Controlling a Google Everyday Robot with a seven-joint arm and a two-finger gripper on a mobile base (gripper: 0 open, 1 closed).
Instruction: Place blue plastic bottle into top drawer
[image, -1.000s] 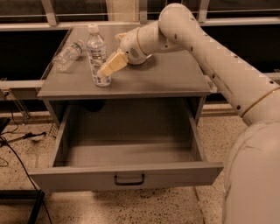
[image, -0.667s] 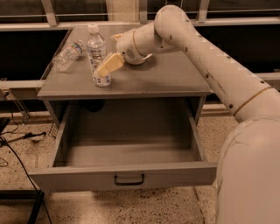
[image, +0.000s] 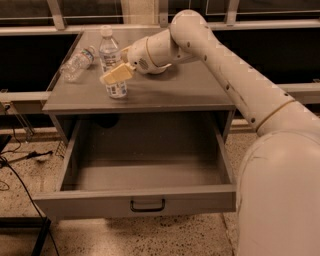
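While my upper arm (image: 235, 75) has swung a little over the last second, my gripper (image: 117, 75) has moved a little too and is now laid across the front of the tall clear plastic bottle with the white cap and blue-and-white label (image: 110, 56) at about mid-height. The bottle has not moved: it stands upright on the grey cabinet top (image: 170, 92), not yet lifted. My gripper is still closing and has not yet clamped onto it. I judge the grasp is being settled and the carry has not begun. Just beyond the bottle, on the side away from my wrist, a smaller clear bottle (image: 77, 62) lies on its side, near enough to knock if I swing that way. The cabinet's front edge is close below my gripper, and past it, lower down, the wide shallow grey metal drawer (image: 90, 202) stands pulled fully out, its small black handle (image: 147, 205) facing the camera. Its floor looks bare, so a lift, a move out over the edge and a descent should have room.
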